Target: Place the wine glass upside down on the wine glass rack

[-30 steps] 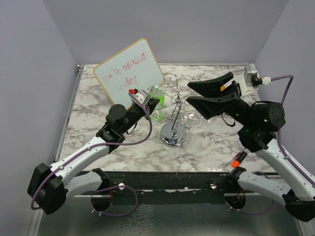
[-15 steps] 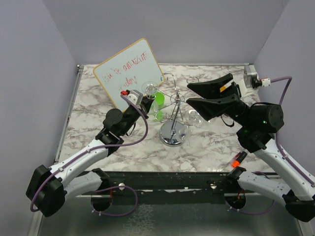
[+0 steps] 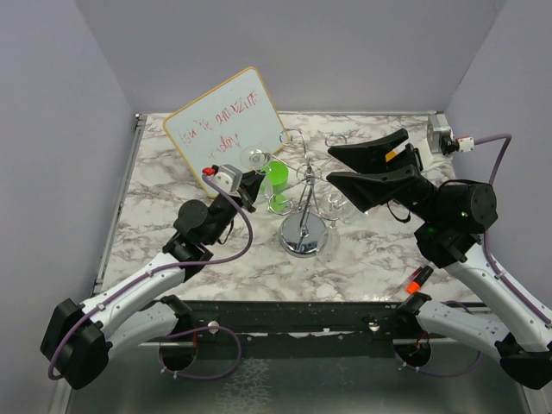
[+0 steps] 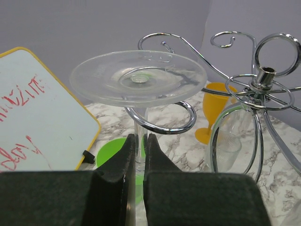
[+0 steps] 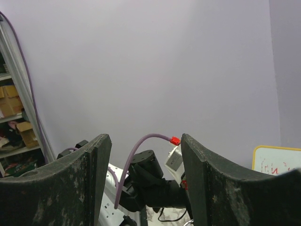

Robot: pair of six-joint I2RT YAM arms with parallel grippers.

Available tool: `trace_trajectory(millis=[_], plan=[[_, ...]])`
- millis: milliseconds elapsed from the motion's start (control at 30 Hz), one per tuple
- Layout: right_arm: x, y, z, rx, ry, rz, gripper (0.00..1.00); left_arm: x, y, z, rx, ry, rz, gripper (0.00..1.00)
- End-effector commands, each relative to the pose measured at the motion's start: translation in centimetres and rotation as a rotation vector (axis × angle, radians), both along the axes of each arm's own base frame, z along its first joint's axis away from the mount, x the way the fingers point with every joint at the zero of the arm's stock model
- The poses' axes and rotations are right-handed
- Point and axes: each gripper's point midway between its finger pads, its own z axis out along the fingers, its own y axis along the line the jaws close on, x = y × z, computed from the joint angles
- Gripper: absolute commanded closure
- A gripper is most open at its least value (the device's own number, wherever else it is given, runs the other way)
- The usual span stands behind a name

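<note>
Left hand (image 4: pixel 139 143) tight on one inverted wine glass (image 4: pixel 138 77) beside one rack (image 4: pixel 262 79).

Wine glass rack (image 3: pixel 304 235): one was present.
Stemmed glasses: several were counted, namely one wine glass (image 4: pixel 138 77) with a green bowl, one orange glass (image 4: pixel 214 110) and some clear glasses (image 4: pixel 228 148).
Whiteboard (image 3: pixel 226 125): one was present.
Marble table (image 3: pixel 379 250): one was present.
Robot arms: two were visible, the left arm (image 3: pixel 147 280) and the right arm (image 3: pixel 483 276).
Grippers: two were visible, the left gripper (image 4: pixel 140 139) and the right gripper (image 3: pixel 332 164).
</note>
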Motion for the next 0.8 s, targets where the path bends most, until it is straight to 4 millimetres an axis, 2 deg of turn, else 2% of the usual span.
trace_trajectory(millis=[0,167,533,600,767], plan=[[-0.4,-0.1,0.1,0.007,-0.006,0.01,0.34,-1.5,1.5,2.2,-0.052,-0.086,0.011,1.0],[-0.1,0.0,-0.1,-0.001,0.001,0.002,0.34,-2.8,0.4,1.5,-0.016,-0.104,-0.079,1.0],[0.1,-0.1,-0.3,-0.007,0.017,-0.014,0.34,-2.8,-1.8,-0.1,0.038,-0.078,-0.174,0.92],[0.1,-0.2,-0.3,-0.005,0.021,-0.02,0.34,-2.5,-1.7,-0.4,0.027,-0.054,-0.161,0.89],[1.5,-0.1,-0.7,-0.028,0.09,-0.064,0.34,-2.1,-0.7,-1.2,-0.013,-0.005,-0.108,0.67]])
